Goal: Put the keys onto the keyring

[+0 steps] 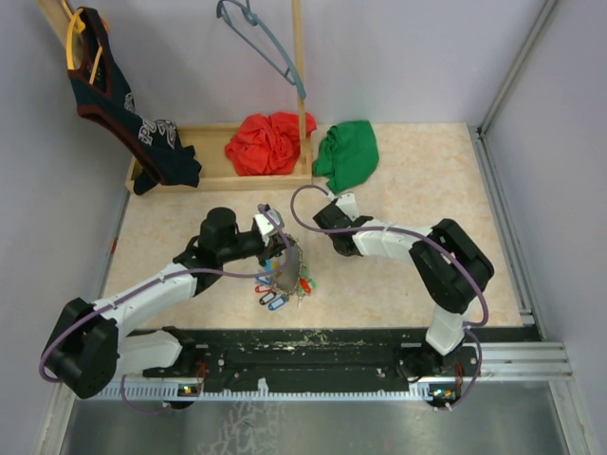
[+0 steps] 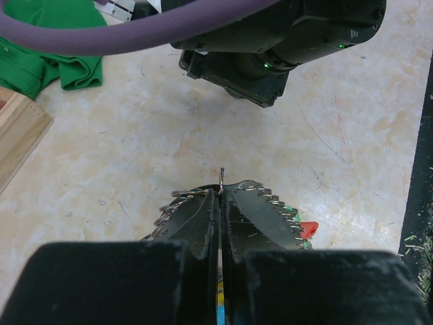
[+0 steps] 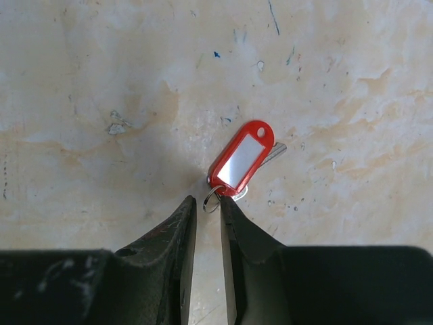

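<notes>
My left gripper (image 1: 284, 254) is shut on a thin metal wire (image 2: 221, 176) that sticks out past its tips (image 2: 221, 193); this looks like the keyring. A bunch of keys (image 1: 282, 289) with blue, red and green tags hangs below it, just over the table. A red tag (image 2: 308, 229) shows beside the fingers. My right gripper (image 1: 324, 216) is low over the table with its jaws a narrow gap apart (image 3: 207, 202). One loose key with a red tag (image 3: 241, 160) lies flat, its small split ring (image 3: 211, 198) between the fingertips, touching the right one.
A wooden tray (image 1: 213, 180) at the back holds a red cloth (image 1: 267, 142). A green cloth (image 1: 347, 154) lies beside it. A dark shirt (image 1: 123, 104) and a blue-grey hanger (image 1: 261, 38) hang at the back by a wooden pole (image 1: 299, 66). The two grippers are close together.
</notes>
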Controlling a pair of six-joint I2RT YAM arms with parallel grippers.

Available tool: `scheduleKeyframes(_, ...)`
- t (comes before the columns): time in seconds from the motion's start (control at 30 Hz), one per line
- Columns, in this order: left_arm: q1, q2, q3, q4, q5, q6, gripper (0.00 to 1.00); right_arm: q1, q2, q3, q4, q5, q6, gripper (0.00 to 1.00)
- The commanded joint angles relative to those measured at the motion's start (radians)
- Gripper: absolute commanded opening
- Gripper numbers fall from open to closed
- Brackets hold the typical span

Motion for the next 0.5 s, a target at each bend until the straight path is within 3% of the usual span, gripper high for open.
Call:
scheduleKeyframes(0.0,-0.008,-0.027,0.028,0.023,0.008,-0.005,0.0,-0.008,0.007,0.015,0.022,0.065,0.043,0.21)
scheduleKeyframes(0.47,-0.01,-0.026,0.029,0.023,0.009,-0.004,0.0,-0.032,0.015,0.004,0.021,0.086,0.08,0.14)
